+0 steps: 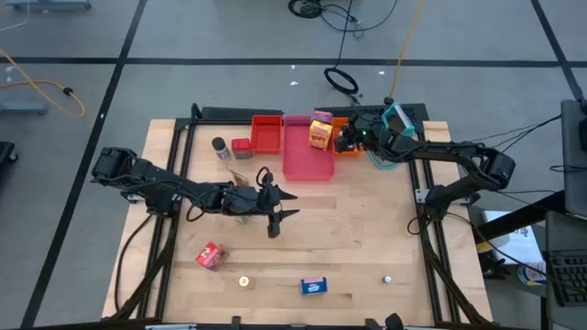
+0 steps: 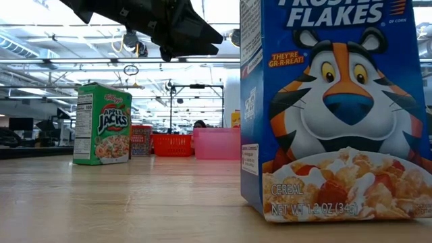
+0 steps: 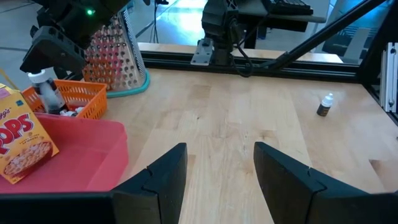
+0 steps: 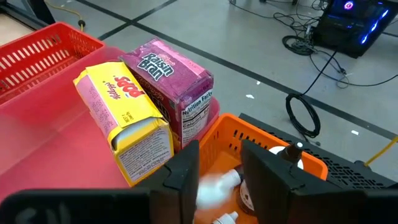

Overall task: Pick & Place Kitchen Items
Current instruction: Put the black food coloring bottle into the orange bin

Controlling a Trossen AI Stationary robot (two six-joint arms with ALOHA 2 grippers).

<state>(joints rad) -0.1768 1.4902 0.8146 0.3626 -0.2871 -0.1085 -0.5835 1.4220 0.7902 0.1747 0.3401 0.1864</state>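
I have the right gripper (image 4: 217, 177) spread over the orange tray (image 4: 261, 149), holding nothing; a small white bottle (image 4: 214, 186) lies in the tray beneath it. A yellow box (image 4: 127, 118) and a purple box (image 4: 177, 84) stand in the pink tray (image 4: 43, 137) beside it. The left gripper (image 3: 217, 177) hovers spread mid-table

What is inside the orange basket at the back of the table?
In the orange basket, the right wrist view shows small white bottles and something round. The right end effector, open just above it, covers most of the contents, so the rest cannot be seen.
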